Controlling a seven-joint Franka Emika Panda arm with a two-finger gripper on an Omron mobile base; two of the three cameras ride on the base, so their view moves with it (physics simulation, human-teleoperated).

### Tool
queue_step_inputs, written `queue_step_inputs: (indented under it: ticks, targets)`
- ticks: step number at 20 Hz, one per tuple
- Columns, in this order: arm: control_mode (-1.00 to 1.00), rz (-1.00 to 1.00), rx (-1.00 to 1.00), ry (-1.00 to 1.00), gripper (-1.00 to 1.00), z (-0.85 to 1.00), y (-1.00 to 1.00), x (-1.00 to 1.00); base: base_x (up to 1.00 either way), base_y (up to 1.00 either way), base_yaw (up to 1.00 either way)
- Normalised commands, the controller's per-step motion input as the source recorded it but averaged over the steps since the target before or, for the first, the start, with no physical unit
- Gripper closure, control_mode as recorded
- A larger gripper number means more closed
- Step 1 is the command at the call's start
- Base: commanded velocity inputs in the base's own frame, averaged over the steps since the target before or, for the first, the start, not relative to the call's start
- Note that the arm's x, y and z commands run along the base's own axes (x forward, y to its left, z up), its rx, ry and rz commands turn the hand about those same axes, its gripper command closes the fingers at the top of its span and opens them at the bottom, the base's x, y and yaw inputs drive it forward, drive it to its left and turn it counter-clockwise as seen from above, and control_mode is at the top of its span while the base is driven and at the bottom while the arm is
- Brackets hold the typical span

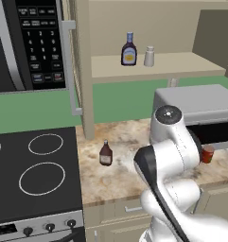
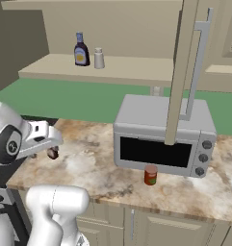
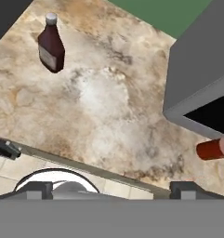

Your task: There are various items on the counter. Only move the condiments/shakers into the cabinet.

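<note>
Brown-red bottle [image 3: 51, 44] well beyond open pincer [image 3: 111, 189].

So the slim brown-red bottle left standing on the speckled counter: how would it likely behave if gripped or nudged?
The slim brown-red bottle stands upright, tall for its narrow base, so a nudge near its cap would probably tip it. It looks rigid, so it shouldn't deform under the jaws. Its flat-sided body would likely lie still on the flat speckled stone counter once toppled.

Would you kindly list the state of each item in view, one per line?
Blue-capped bottle: upright on cabinet shelf.
Shaker: upright beside it.
Brown-red bottle: upright on counter.
Red can: upright before microwave.
Gripper: open, empty.
</note>
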Motion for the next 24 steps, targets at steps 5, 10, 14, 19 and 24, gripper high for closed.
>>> queue_step_inputs:
  ticks: [5, 10, 14, 19, 24]
  targets:
    - [-1.0, 0.14, 0.25, 0.18, -1.0, -0.4, -0.11, 0.18, 0.0, 0.0, 0.0]
    - [-1.0, 0.01, 0.09, 0.01, -1.0, -0.03, 0.01, 0.02, 0.0, 0.0, 0.0]
    - [-1.0, 0.0, 0.15, -0.03, -1.0, 0.0, 0.06, 0.0, 0.0, 0.0, 0.0]
    - [-1.0, 0.0, 0.19, -0.1, -1.0, 0.0, 0.3, 0.01, 0.0, 0.0, 0.0]
    - [-1.0, 0.02, 0.13, -0.07, -1.0, 0.0, 0.07, 0.03, 0.0, 0.0, 0.0]
